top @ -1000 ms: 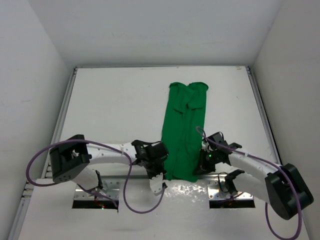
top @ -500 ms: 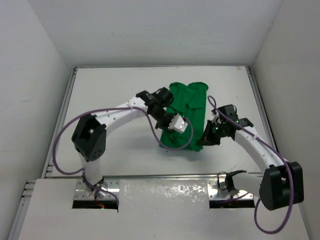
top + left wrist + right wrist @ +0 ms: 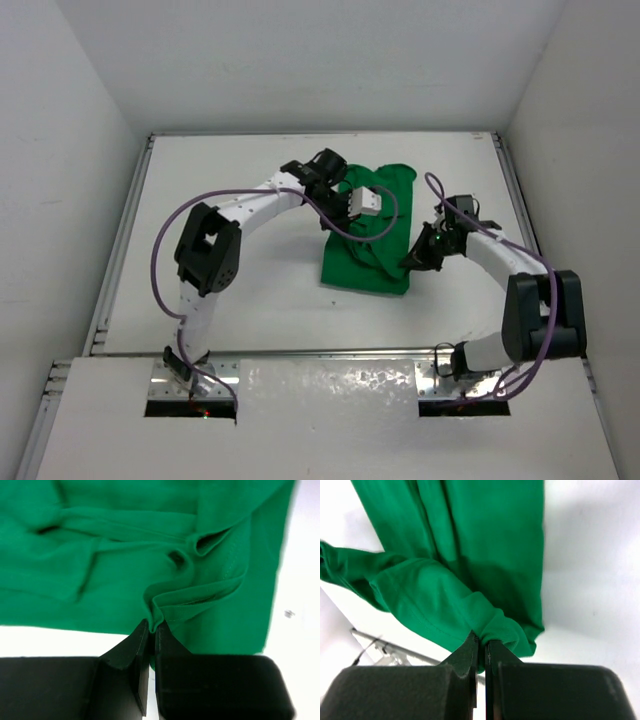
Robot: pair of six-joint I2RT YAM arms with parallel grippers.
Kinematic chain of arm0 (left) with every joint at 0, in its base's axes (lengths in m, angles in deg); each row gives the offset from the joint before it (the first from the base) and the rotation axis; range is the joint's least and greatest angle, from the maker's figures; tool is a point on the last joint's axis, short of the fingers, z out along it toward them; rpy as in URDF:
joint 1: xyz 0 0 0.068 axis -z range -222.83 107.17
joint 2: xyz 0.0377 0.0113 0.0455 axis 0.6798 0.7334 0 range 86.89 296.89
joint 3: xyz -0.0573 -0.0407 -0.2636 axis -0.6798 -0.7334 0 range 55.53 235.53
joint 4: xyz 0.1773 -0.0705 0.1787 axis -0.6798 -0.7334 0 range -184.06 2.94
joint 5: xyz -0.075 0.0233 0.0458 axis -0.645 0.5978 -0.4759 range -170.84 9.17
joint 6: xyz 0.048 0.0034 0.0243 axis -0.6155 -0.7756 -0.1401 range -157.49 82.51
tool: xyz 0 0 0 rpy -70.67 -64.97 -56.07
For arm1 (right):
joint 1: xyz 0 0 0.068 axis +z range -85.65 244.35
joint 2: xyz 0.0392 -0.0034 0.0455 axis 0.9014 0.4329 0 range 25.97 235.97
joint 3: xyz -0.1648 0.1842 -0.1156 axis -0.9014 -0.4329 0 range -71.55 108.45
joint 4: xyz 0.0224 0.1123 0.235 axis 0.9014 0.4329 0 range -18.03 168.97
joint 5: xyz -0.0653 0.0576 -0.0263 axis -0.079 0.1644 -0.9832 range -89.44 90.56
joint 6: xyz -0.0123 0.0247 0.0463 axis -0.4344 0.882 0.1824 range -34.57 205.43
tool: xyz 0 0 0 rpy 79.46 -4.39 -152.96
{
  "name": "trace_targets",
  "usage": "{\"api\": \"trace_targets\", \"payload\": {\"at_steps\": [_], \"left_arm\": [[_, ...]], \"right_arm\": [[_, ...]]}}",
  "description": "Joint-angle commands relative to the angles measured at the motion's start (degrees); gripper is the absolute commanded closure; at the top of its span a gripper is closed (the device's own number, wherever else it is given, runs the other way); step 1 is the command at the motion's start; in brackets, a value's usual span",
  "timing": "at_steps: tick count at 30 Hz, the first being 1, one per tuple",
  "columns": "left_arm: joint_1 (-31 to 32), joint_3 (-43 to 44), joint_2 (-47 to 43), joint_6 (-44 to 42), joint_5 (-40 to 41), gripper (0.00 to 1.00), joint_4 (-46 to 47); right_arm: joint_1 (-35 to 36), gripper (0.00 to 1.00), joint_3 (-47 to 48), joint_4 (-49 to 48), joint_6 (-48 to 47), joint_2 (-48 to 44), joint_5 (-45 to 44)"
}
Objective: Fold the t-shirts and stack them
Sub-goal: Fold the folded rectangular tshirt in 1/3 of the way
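Note:
The bright green t-shirt (image 3: pixel 368 262) lies on the white table right of centre, doubled over on itself with its near hem lifted and carried toward its far end. My left gripper (image 3: pixel 352 222) is shut on a pinched fold of the shirt's edge (image 3: pixel 152 614) at its left side. My right gripper (image 3: pixel 414 255) is shut on a bunched fold of the shirt (image 3: pixel 490 625) at its right side. In the right wrist view the cloth hangs from the jaws above the lower layer.
White walls enclose the table (image 3: pixel 230 270) on three sides. Metal rails run along its left (image 3: pixel 125 240) and right edges. Purple cables loop from both arms. The arm bases sit on a shiny plate (image 3: pixel 330 385) at the near edge.
Both grippers have carried the shirt's near hem from the table's near edge toward the far end, folding the long strip over itself. Both arms have reached farther out.

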Motion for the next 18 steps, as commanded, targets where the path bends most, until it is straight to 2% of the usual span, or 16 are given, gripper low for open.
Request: {"api": "trace_targets", "payload": {"at_steps": [1, 12, 18], "left_arm": [[-1.7, 3.6, 0.6, 5.3, 0.8, 1.0, 6.8], [-3.3, 4.1, 4.0, 9.0, 2.1, 1.0, 18.3], [-3.3, 4.4, 6.5, 9.7, 2.2, 1.0, 22.0]], "right_arm": [[-0.4, 1.0, 3.5, -5.7, 1.8, 2.0, -1.5], [-1.4, 1.0, 11.6, -8.5, 2.8, 12.1, -6.0], [-2.0, 1.0, 12.7, -9.7, 3.0, 15.0, -7.0]]}}
